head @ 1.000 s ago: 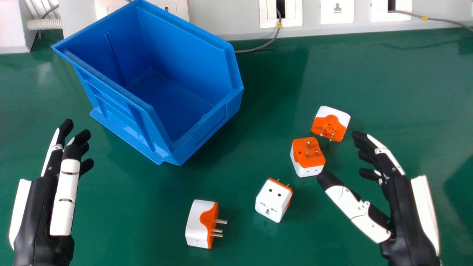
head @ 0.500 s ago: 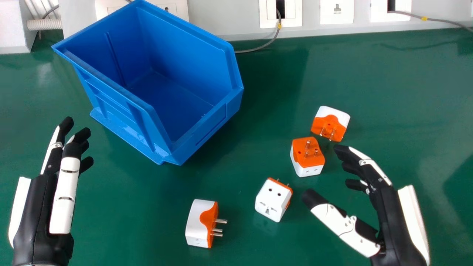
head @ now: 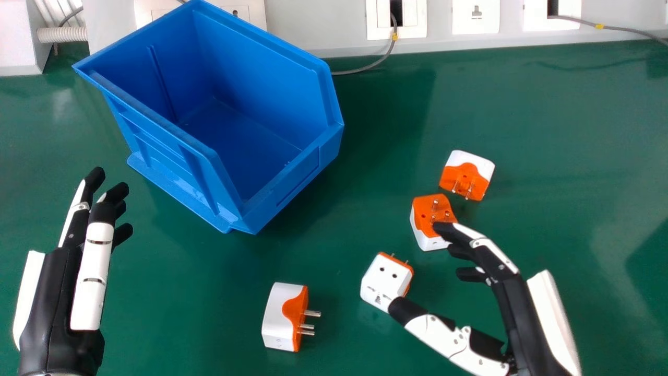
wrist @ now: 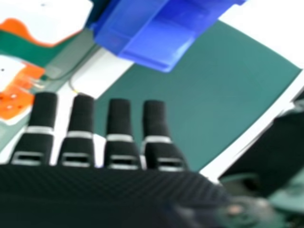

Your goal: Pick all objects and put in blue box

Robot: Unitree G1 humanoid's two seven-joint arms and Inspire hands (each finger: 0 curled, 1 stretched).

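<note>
In the head view my right hand [head: 514,308] is open over the table's right part. Its thumb overlaps the near corner of a white adapter [head: 383,282], and its fingertips overlap an orange-and-white adapter [head: 430,216]; contact cannot be told. Behind that lies another adapter [head: 467,175], and one more [head: 284,316] rests on its side at the front middle. The blue box [head: 292,177] holds nothing visible. My left hand [head: 60,292] stays open at the left. In the right hand view my right hand [wrist: 99,185] shows near the blue box [wrist: 152,54] and a white-and-orange adapter [wrist: 47,21].
Under everything is a green tabletop [head: 548,120]. A pale wall panel with sockets [head: 475,15] runs along the back, and a grey cable [head: 365,67] lies behind the box. A ribbed white hose [head: 62,35] is at the back left.
My right hand has moved left and nearer the front, from beside the right-hand adapters to over two of them. The adapters, the box and my left hand look nearly unchanged.
</note>
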